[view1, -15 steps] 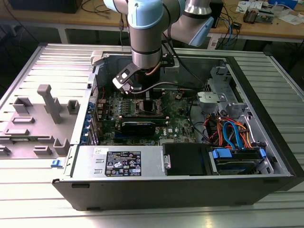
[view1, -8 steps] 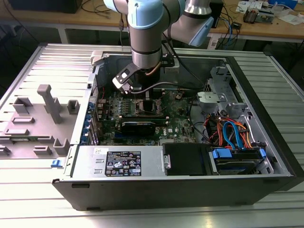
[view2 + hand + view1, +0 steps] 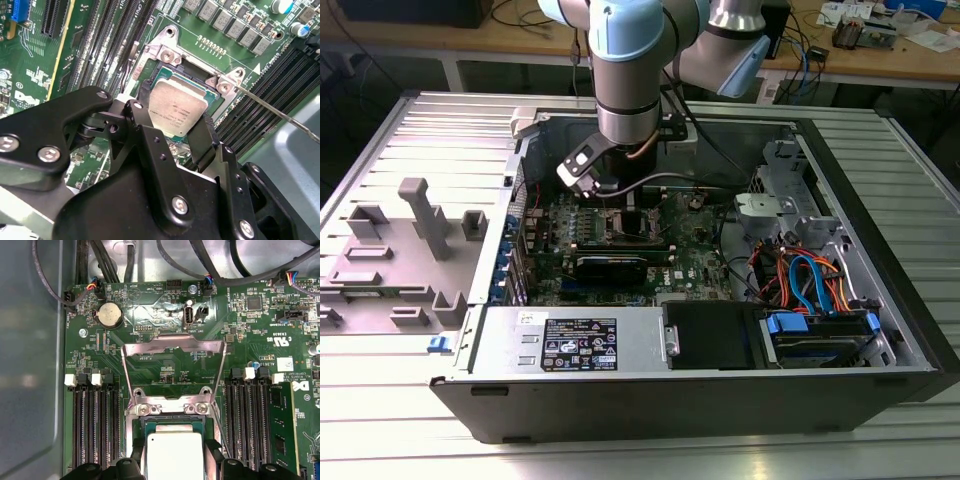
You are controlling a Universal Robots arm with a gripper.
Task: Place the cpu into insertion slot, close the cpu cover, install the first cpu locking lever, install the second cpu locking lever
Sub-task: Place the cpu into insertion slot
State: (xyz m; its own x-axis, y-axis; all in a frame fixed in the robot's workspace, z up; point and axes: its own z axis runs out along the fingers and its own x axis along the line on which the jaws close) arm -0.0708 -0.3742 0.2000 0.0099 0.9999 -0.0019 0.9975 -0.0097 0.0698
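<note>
Second wrist view: grips the cpu (image 3: pixel 177 107) tight in the hand (image 3: pixel 175 122) over the insertion slot (image 3: pixel 159 50), with the cpu cover (image 3: pixel 172 341) flipped open in the first wrist view and all locking left to do.

cpu (image 3: pixel 177 112): flat silver-grey square, metal top facing up, held between the fingers of the gripper (image 3: pixel 175 111), directly over the insertion slot.
insertion slot (image 3: pixel 170 426): square socket on the green board, dark rim showing around the chip.
cpu cover (image 3: pixel 172 341): thin silver frame, swung up, open.
</note>
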